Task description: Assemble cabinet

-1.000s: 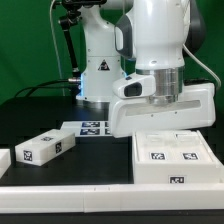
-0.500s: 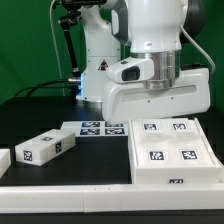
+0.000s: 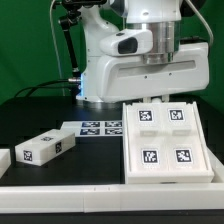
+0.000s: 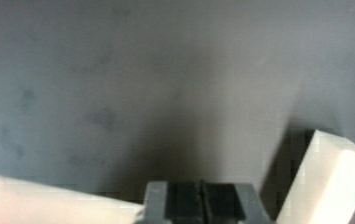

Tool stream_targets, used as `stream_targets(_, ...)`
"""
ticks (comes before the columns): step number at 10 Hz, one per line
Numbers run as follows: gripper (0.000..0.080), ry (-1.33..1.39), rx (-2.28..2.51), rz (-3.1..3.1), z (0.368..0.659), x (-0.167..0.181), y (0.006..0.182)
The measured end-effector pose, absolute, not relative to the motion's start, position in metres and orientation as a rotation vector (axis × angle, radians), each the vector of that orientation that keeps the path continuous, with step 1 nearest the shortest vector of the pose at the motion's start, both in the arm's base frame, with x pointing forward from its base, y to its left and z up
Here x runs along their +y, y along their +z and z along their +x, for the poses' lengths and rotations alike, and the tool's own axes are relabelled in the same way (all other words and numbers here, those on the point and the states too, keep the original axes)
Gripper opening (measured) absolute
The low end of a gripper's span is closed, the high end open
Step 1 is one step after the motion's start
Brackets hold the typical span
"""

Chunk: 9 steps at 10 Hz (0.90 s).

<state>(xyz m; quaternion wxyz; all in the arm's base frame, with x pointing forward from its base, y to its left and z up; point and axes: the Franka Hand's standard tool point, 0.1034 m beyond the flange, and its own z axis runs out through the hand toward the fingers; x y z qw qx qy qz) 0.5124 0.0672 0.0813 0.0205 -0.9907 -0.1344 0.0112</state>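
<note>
The cabinet [image 3: 165,140] is a large white body with four tagged compartments, at the exterior view's right. It stands tilted, its far edge raised and its tagged face turned toward the camera. My gripper [image 3: 152,98] is at that raised far edge, its fingertips hidden behind it. In the wrist view the gripper [image 4: 206,205] has its jaws close together, with the white cabinet at the left and a separate white wall piece at the right over the dark table. A small white tagged block [image 3: 45,147] lies at the exterior view's left.
The marker board [image 3: 100,127] lies flat behind the block, in front of the robot base [image 3: 100,70]. Another white piece [image 3: 4,160] shows at the far left edge. A white ledge [image 3: 100,195] runs along the table's front.
My hand has risen and the cabinet's far edge has come up with it, so its tagged face tilts more toward the camera. The small block has not moved.
</note>
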Motion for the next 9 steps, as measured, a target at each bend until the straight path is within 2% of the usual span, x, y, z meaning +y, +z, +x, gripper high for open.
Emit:
stream_targets(2,0.0002,0.031,-0.422,-3.071,0.512,0.066,0.078)
stream_targets(3,0.0002,0.036,-0.428,-3.069,0.508,0.063,0.069)
stream_targets(4,0.0002,0.076,-0.453,-3.065,0.509,0.060,0.076)
stream_targets(5,0.0002,0.071,-0.467,-3.067,0.518,0.057,0.092)
stream_targets(9,0.0002,0.122,-0.484,-3.064,0.531,0.054,0.114)
